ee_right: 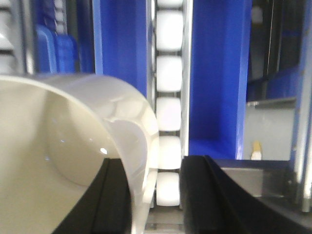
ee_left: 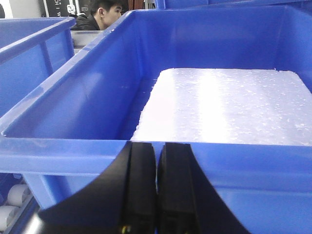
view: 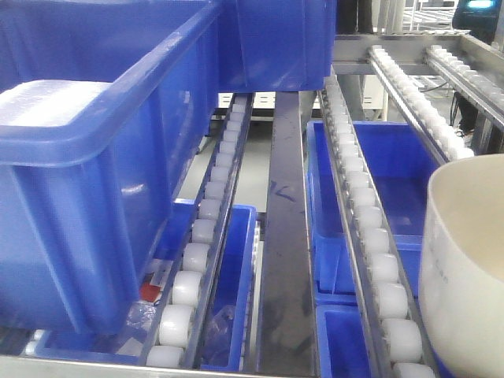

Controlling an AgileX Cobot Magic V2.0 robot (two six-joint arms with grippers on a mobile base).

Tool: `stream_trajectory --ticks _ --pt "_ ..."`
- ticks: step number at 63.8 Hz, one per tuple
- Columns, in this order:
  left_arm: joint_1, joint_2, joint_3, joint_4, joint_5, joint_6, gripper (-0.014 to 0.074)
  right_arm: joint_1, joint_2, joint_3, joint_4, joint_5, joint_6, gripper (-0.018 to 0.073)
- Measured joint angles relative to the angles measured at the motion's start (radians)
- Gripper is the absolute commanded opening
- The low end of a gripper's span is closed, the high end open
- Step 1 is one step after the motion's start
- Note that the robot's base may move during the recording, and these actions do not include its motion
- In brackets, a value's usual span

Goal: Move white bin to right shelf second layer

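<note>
White bin: glossy cream-white plastic tub (view: 465, 260) with a rounded mouth; sits at the lower right edge of the front view, cut off by the frame; its rim is beside the near end of a roller rail; whether it rests on the rail or hangs above it cannot be told.
Right gripper: black two-finger gripper (ee_right: 146, 195) straddles the wall of the cream tub (ee_right: 63, 161); one finger inside the mouth, the other outside; fingers open across the rim, not gripping it.
Roller rack: metal shelf level of long steel rails carrying rows of small white plastic rollers (view: 370, 228); in the right wrist view one roller row (ee_right: 169, 112) runs straight up the frame, just behind the tub rim and between the fingers.
Left gripper: black two-finger gripper (ee_left: 156, 185); pads pressed together, nothing between them; positioned just in front of the near rim of a crate.
Large crate: big blue rectangular plastic crate (view: 102, 181) on the left rails; holds a flat white foam slab (ee_left: 229, 105).
Lower crates: further blue plastic crates (view: 394, 205) on the level below the rails.
Background: dark-haired person (ee_left: 102, 14) visible beyond the crates, upper left of the left wrist view.
</note>
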Motion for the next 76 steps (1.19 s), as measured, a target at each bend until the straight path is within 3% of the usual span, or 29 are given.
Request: stream_trajectory --ticks 18,24,31,33,42,63,76 --pt "0.0 0.0 0.0 0.0 0.0 0.0 0.0085 0.0 -0.185 -0.027 0.0 0.12 0.0 0.0317" --pt "0.0 0.0 0.0 0.0 0.0 0.0 0.0085 0.0 -0.276 -0.027 0.0 0.144 -0.007 0.0225" --pt "0.0 0.0 0.0 0.0 0.0 0.0 0.0085 0.0 -0.386 -0.007 -0.013 0.124 -0.029 0.0049" --pt "0.0 0.0 0.0 0.0 0.0 0.0 0.0085 0.0 -0.414 0.005 -0.02 0.11 -0.033 0.0055" --pt "0.0 0.0 0.0 0.0 0.0 0.0 0.0085 0.0 -0.52 0.109 -0.048 -0.028 -0.056 0.0058" --pt "0.0 0.0 0.0 0.0 0.0 0.0 0.0085 0.0 -0.794 0.384 -0.068 -0.57 -0.069 0.0058" --pt "0.0 0.0 0.0 0.0 0.0 0.0 0.0085 0.0 -0.852 0.475 -0.07 -0.641 -0.071 0.0058"
